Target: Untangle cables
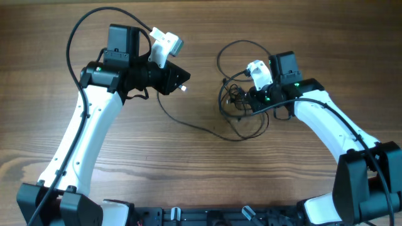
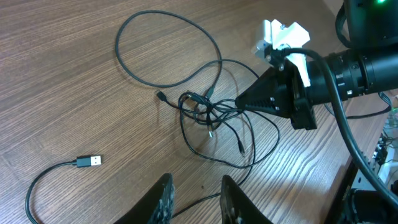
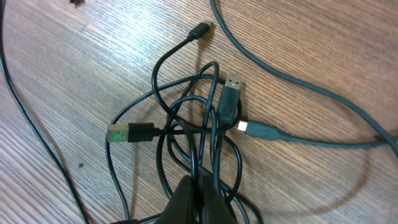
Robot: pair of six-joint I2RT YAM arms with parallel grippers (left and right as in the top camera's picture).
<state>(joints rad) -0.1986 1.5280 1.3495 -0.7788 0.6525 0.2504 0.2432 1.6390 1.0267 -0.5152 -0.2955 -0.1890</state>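
While the cables (image 1: 235,100) lie knotted at about 2 o'clock from the centre of the counter (image 1: 282,176), the step in hand is the first purchase on the knot. The right pincer (image 3: 194,196) is clenched, and several strands of the knot run into its closed tips, so it appears to grasp the cables at the knot's 6 o'clock edge in the right wrist view. The left pincer (image 2: 196,183) stands released at about 11 o'clock in the overhead view, well apart from the knot, with a cable strand on the counter showing between its fingers.

Layout of the knot, right wrist view:
- A USB plug (image 3: 231,84) lies at 1 o'clock.
- A green-lit plug (image 3: 118,132) lies at 9 o'clock.
- A small plug (image 3: 200,29) points out at 12 o'clock.

One free strand ends in a separate plug (image 2: 89,161) at 8 o'clock in the left wrist view, clear of the knot.

Judged next move: the right pincer draws its strands away from the knot while the left pincer closes on a free end. Pull slowly; a hard pull would likely tighten the crossings rather than open them.
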